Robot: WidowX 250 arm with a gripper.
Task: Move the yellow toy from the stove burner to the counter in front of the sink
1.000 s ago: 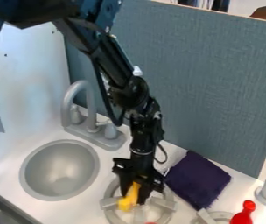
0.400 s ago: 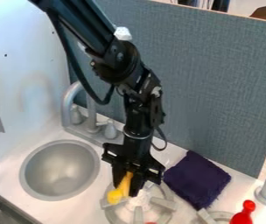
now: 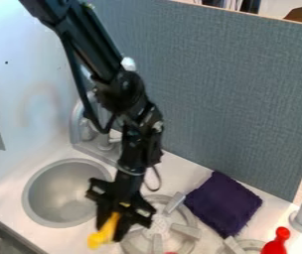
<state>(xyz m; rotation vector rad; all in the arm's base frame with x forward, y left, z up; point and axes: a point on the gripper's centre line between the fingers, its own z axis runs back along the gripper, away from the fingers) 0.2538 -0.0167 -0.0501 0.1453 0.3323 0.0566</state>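
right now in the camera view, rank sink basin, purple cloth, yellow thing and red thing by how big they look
1. sink basin
2. purple cloth
3. yellow thing and red thing, unranked: they look close in size, the yellow one is partly covered, and the bottom edge cuts off the red one

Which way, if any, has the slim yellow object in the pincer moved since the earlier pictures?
Yes: the slim yellow object has moved toward the view's left, from over the round grey stove burner to beside it, nearer the round grey sink.
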